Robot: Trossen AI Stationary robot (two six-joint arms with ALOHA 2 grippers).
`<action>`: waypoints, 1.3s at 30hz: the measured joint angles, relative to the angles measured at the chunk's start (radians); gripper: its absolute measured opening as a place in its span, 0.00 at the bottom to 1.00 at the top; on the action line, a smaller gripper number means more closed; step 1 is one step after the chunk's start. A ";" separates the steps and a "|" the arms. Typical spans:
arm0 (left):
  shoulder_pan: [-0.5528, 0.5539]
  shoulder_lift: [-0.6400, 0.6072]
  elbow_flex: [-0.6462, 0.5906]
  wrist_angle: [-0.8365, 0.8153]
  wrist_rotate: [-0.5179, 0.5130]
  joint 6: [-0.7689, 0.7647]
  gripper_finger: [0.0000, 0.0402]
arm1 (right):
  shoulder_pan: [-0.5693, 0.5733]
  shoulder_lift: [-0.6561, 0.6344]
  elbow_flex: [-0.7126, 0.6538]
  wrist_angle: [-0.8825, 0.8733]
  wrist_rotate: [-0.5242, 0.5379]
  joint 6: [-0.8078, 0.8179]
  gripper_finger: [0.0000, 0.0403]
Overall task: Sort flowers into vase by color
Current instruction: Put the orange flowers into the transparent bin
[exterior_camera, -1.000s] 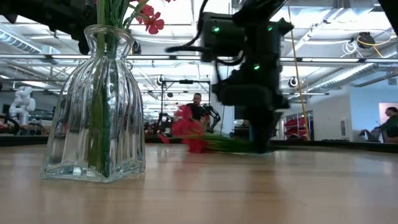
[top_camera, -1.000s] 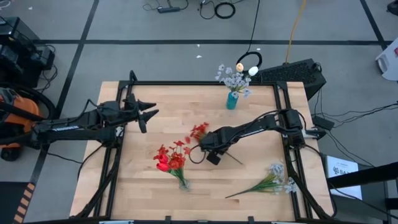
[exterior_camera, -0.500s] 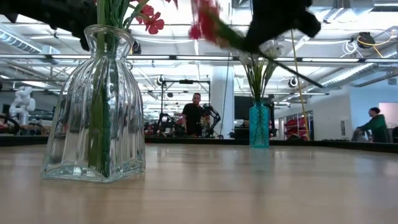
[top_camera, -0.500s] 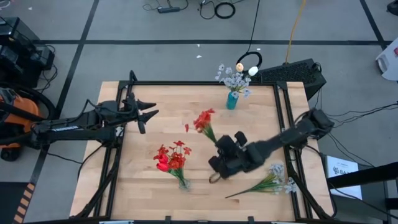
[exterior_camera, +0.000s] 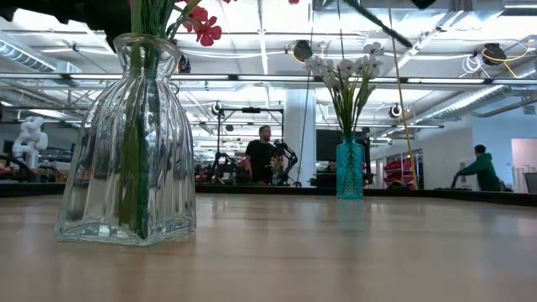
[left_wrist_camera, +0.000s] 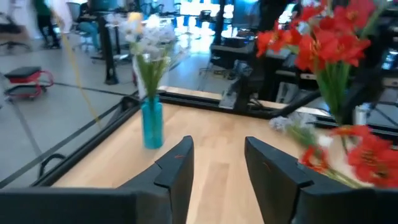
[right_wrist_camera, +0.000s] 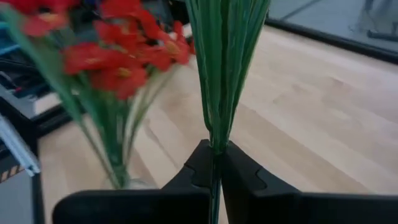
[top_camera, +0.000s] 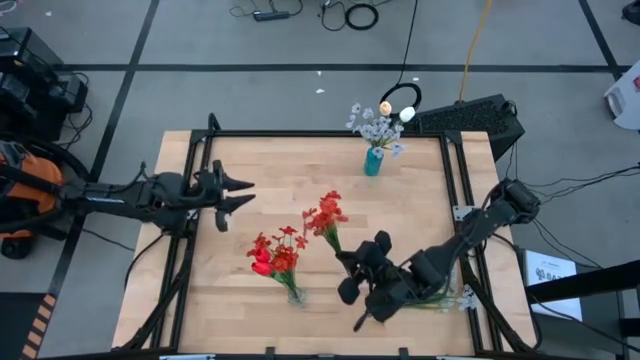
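Observation:
A clear ribbed glass vase [exterior_camera: 126,143] with red flowers [top_camera: 277,255] stands near the table's middle, toward the near edge. A teal vase [top_camera: 373,162] with white flowers stands at the far edge. My right gripper [top_camera: 352,268] hovers beside the clear vase, shut on a red blossom stem [top_camera: 325,212]. A white spray [top_camera: 445,292] lies flat on the table by the right near corner, partly under the right arm. My left gripper [top_camera: 238,192] waits open over the table's left side. My right gripper pinches the red stem's green stalk [right_wrist_camera: 214,134] between its two fingers, well below the blossoms. The stalk runs across the fingers [right_wrist_camera: 199,165] and rises from them toward the blossoms. The stem is lifted clear of the table, beside the clear vase's flowers [right_wrist_camera: 106,56].
A black frame rail [top_camera: 300,132] runs around the wooden table. The teal vase [left_wrist_camera: 151,121] shows ahead of the left gripper [left_wrist_camera: 217,168]. Bare wood lies between the two vases. People and equipment show in the room beyond the far edge.
My right gripper has risen from the table with the red stem and moved toward the near edge. The stem, which lay flat on the wood, is now lifted clear with its blossoms up beside the clear vase.

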 joint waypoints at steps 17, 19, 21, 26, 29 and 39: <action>-0.126 0.000 0.000 -0.015 0.006 0.000 0.26 | 0.041 0.130 0.000 0.796 -0.032 -0.622 0.01; -0.126 0.000 0.000 -0.015 0.040 -0.001 0.26 | 0.035 0.178 0.000 0.951 -0.055 -0.696 0.01; -0.126 0.000 0.000 -0.015 0.079 -0.001 0.26 | 0.024 0.225 0.000 1.102 -0.077 -0.764 0.01; -0.126 0.000 0.000 -0.015 0.136 -0.002 0.26 | -0.020 0.319 0.000 1.357 -0.070 -0.907 0.01; -0.126 -0.001 0.000 -0.015 0.152 -0.001 0.26 | -0.050 0.355 0.001 1.413 -0.070 -0.911 0.01; -0.126 -0.002 0.000 -0.027 0.207 -0.003 0.26 | -0.075 0.378 0.001 1.355 -0.071 -0.901 0.01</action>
